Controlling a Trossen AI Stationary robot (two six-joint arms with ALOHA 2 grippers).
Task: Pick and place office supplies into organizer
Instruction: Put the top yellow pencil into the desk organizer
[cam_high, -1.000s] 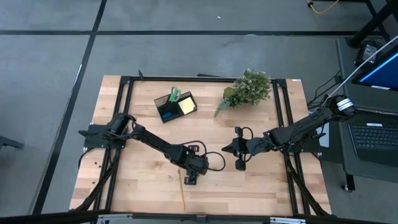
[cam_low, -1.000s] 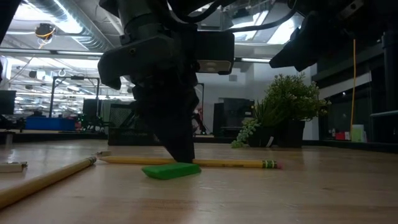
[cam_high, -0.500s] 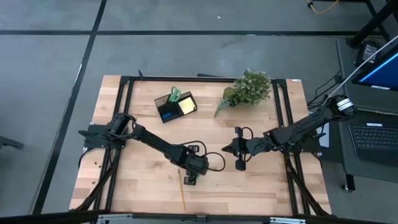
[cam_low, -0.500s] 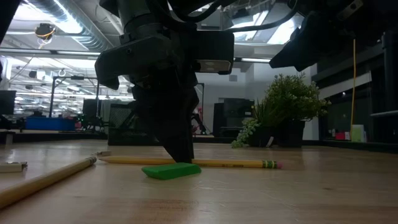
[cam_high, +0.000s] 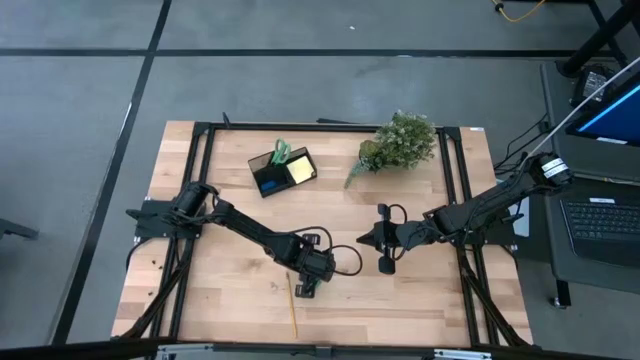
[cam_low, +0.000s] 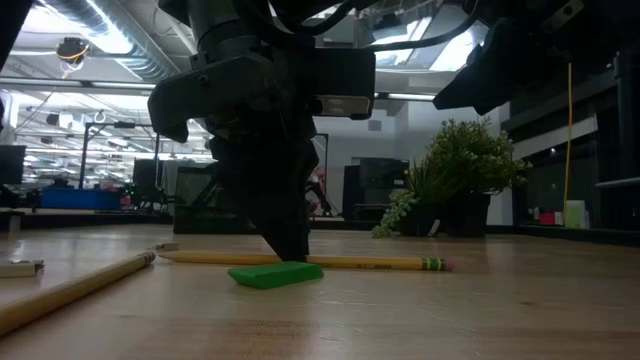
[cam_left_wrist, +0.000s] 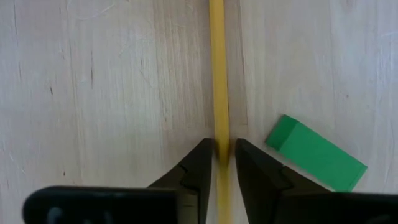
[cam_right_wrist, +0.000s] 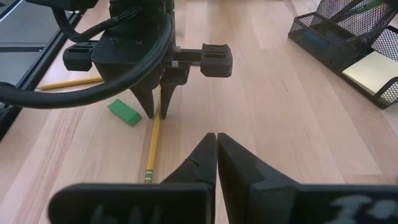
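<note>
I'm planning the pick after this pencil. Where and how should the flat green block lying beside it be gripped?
Grip the green block across its narrow width, on the two long side faces, coming straight down from above. It lies flat on the table and is too thin to take from the side. The pencil lies close, so keep the left gripper clear of it.

Non-task items: leafy potted plant (cam_high: 400, 140) upper right of the wooden table (cam_high: 430, 300), also right of centre in the low view (cam_low: 465, 165). Open laptop (cam_high: 600, 228) on a stand at far right edge. Grey floor (cam_high: 300, 80) with dark seam lines around the table.
</note>
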